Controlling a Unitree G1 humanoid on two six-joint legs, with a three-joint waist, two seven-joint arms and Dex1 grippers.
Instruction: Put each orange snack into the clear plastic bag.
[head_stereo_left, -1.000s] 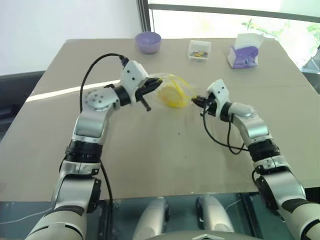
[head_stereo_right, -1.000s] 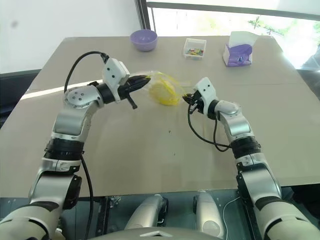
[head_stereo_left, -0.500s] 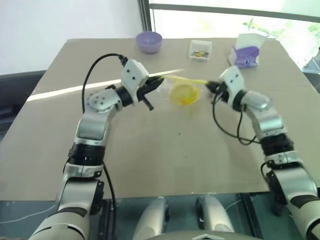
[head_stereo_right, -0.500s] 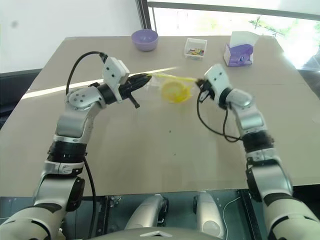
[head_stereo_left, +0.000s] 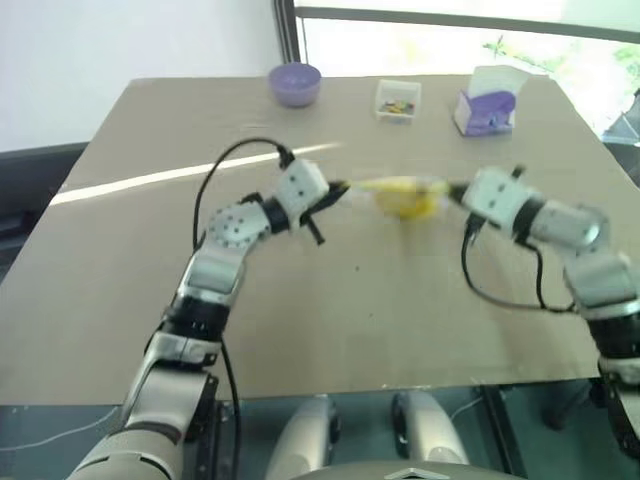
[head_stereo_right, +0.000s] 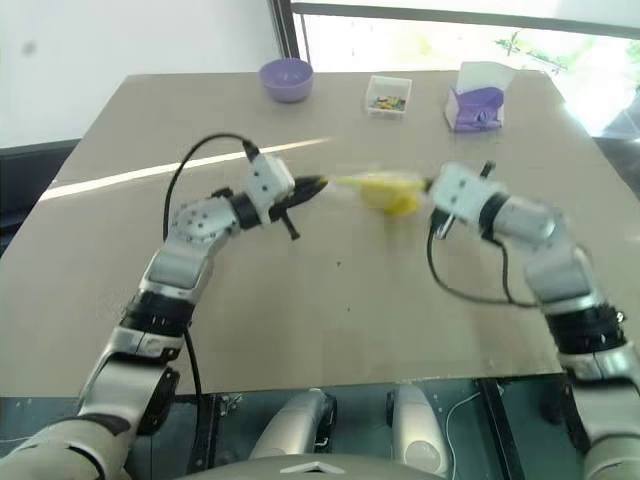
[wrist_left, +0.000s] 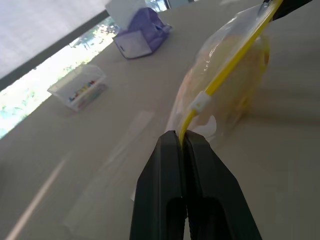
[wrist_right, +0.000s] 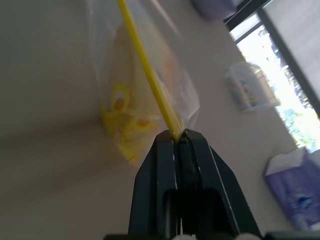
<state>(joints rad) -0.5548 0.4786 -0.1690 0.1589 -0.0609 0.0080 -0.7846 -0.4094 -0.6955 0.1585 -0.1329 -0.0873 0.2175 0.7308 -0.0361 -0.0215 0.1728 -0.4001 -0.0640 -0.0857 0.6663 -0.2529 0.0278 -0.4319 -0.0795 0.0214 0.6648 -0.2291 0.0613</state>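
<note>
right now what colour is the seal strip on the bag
Yellow. The seal strip runs along the clear plastic bag, best seen in the left wrist view.

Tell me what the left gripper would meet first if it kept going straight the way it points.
The clear plastic bag it already pinches by the yellow seal strip, with the orange snack inside; beyond that, probably the right gripper.

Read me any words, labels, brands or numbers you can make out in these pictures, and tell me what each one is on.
No text can be read.
The purple tissue box: a small mark on its side, too blurred to read.
The small clear box: colourful contents, no legible label.
The clear plastic bag: yellow printed shapes, no legible words.
The purple bowl: plain.
</note>
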